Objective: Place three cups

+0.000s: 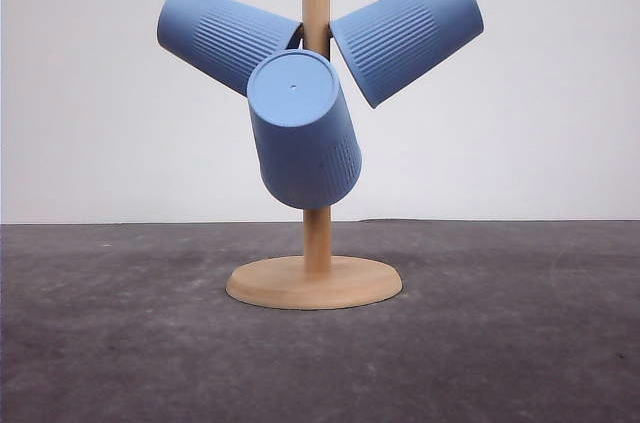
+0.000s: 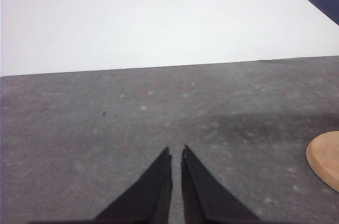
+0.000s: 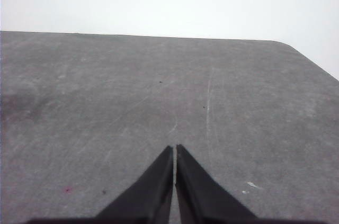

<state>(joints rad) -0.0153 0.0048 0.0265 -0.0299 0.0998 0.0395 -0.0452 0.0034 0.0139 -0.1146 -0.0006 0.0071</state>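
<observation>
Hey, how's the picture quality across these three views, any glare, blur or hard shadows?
Front view: even, soft light, sharp cups on the wooden stand, no glare. Left wrist view: pale, washed-out backdrop, left tool a dark silhouette, faint shadow band on the table. Right wrist view: likewise bright background, right tool dark, table scratches crisp.

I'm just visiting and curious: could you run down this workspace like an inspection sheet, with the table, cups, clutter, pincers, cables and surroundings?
Surface: dark grey table, scuffed and speckled.
Job's things: three blue cups hang base-outward on a wooden stand: left cup, right cup, front cup.
Clutter: nothing seen.
Pincers: left pincer and right pincer shut, holding nothing, over bare table.
Cables: nothing seen.
Surroundings: plain white wall.
</observation>
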